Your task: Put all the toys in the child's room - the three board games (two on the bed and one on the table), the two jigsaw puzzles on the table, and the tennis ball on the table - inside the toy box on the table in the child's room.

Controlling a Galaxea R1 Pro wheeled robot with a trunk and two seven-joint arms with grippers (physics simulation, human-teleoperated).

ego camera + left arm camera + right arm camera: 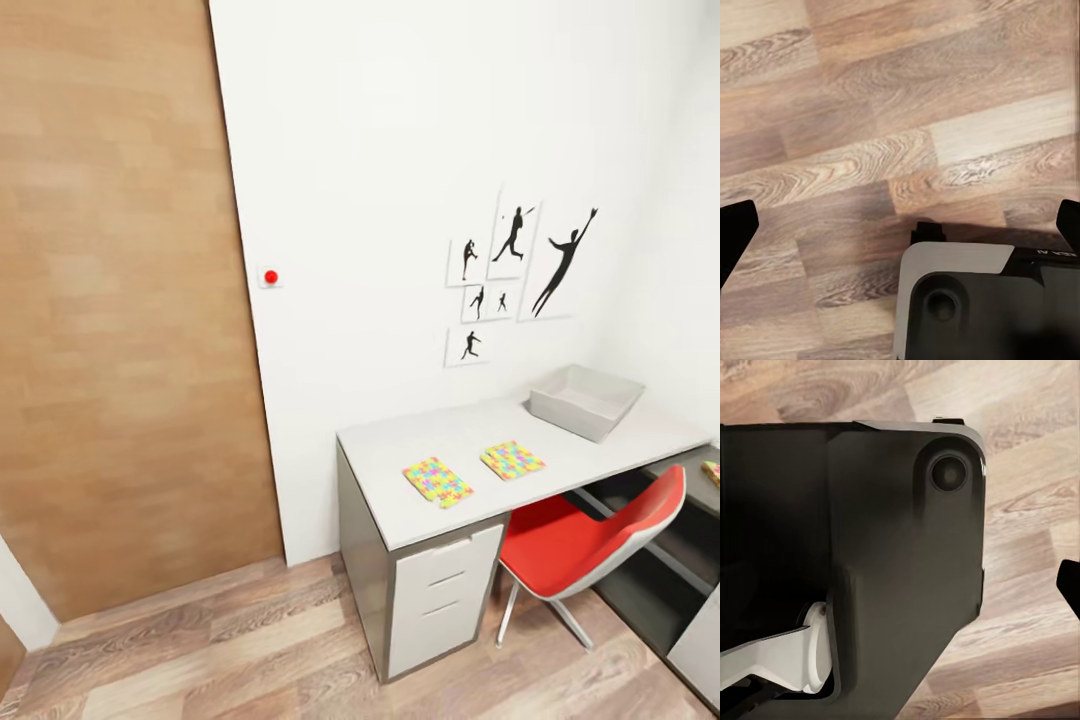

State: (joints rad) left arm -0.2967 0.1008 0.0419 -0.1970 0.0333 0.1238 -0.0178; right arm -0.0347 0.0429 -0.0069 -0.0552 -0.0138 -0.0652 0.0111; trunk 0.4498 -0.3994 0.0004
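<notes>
Two jigsaw puzzles lie flat on the white-grey table point(400, 500): one point(437, 481) near its front edge, the other point(512, 460) just right of it. The light-grey toy box point(585, 400) stands at the table's far right by the wall, and its inside looks bare. A colourful flat sliver point(712, 472), perhaps a board game, shows at the picture's right edge on a lower dark unit. The tennis ball and the bed are out of view. My left gripper point(900, 225) is open over the wood floor, holding nothing. My right gripper point(900, 585) hangs beside the robot's dark body, one fingertip point(1069, 585) far out.
A red chair point(585, 540) is tucked under the table's right part. White drawers point(440, 600) fill the table's left end. A large wooden door point(120, 300) is on the left, with a red button point(271, 276) beside it. Wood-plank floor point(250, 650) lies before the table.
</notes>
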